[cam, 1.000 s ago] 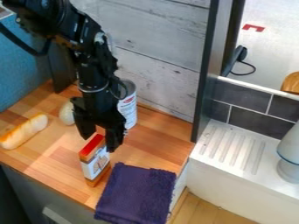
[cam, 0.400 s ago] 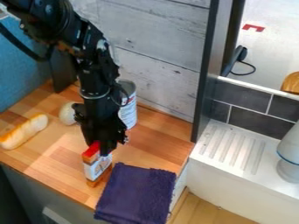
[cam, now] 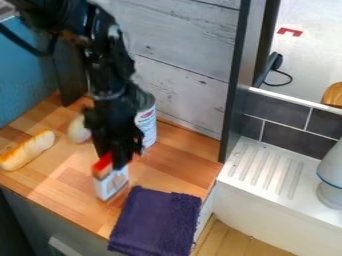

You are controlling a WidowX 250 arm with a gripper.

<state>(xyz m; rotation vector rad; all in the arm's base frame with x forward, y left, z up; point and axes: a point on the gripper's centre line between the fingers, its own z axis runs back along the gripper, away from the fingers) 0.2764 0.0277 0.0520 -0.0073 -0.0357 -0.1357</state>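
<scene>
The black gripper (cam: 115, 159) is above the front part of the wooden counter, shut on the top of a small box (cam: 111, 185). This box is white with a picture on its side and a red and orange top, and it stands roughly upright between the fingers. A folded dark purple cloth (cam: 157, 220) lies just right of the box. Behind the gripper is a white and silver can (cam: 147, 125), partly covered by the arm. To the left are a pale round item (cam: 77, 130) and a bread roll (cam: 28, 150).
The wooden counter (cam: 170, 167) ends at a front edge above grey cabinets. A grey plank wall (cam: 180, 85) rises behind, with a dark upright post at its right. Further right are a white sink ledge (cam: 260, 167) and a pale vase-like object (cam: 332, 182).
The gripper came down over the box, and its fingers closed on the box's top. Since the last earlier frame, the box's lower end has moved up a little in the view.
</scene>
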